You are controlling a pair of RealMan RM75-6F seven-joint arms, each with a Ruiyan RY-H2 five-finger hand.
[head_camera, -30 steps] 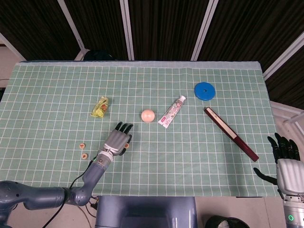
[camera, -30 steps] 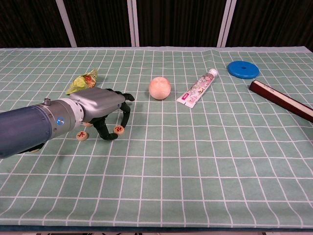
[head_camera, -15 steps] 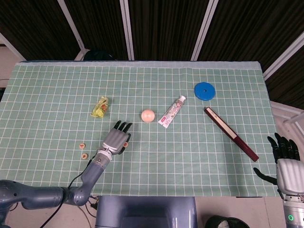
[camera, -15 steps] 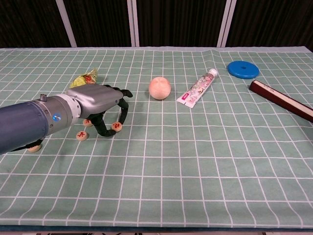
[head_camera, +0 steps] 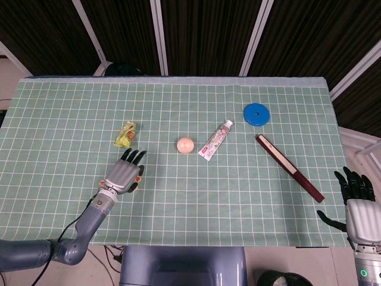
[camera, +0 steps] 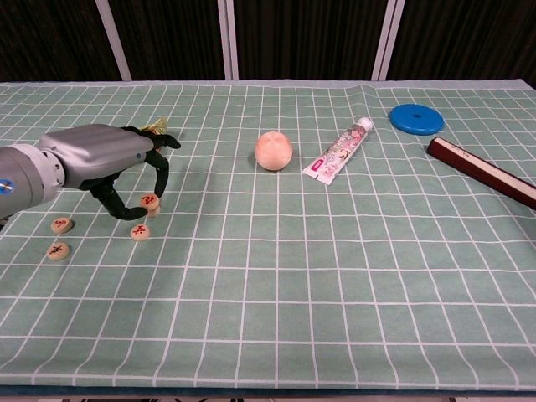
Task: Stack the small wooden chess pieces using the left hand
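Chest view: left hand (camera: 109,159) pinches one wooden chess piece (camera: 150,202) at its fingertips, seemingly just above another piece (camera: 141,232) on the green grid cloth (camera: 335,276). Two more pieces (camera: 59,237) lie near the left edge. Right hand (head_camera: 358,196), off the table's right corner, fingers apart, holds nothing. Peach ball (camera: 274,150) sits mid-table.
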